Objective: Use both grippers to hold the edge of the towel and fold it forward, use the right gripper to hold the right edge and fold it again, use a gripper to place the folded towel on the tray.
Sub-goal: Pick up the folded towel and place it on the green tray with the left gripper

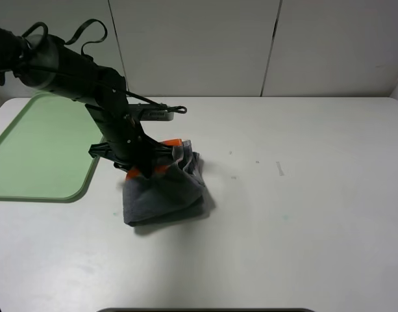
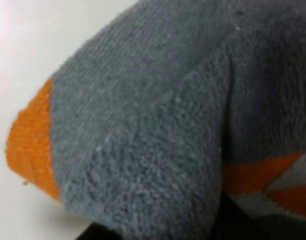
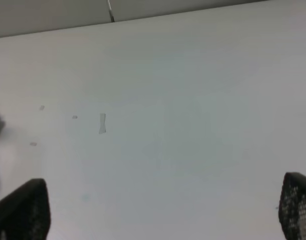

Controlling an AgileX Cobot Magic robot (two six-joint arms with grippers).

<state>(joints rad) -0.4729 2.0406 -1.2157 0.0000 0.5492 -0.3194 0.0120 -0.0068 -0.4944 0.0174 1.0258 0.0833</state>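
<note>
On the far left, at about nine o'clock on the table [image 1: 302,214], lies the light-green tray [image 1: 36,153], bare of cloth. Just beside its right rim, the left gripper [image 1: 143,168] reaches down from the ten o'clock corner, its fingers closed on the far-left top of the towel [image 1: 166,192]. In the left wrist view the fingers themselves are hidden, with grey terry [image 2: 157,130] and an orange stripe filling the picture right up to the lens.

The towel sits a little left of centre, bunched into a rough folded bundle; its upper part looks lifted while the lower part rests on the table. It is close to the tray, at its four o'clock corner, but not on it.

To the right the table is bare. The right gripper [image 3: 162,210] is out of sight from above; its own camera shows two black fingers standing wide apart over empty surface, holding nothing.

The risks, as I judge them: the hold seems to catch only the upper layers, so the lower folds may sag open or drop when carried. A dragged lower edge could snag on the tray's raised rim and unfold the bundle, or leave the towel half over the rim.
</note>
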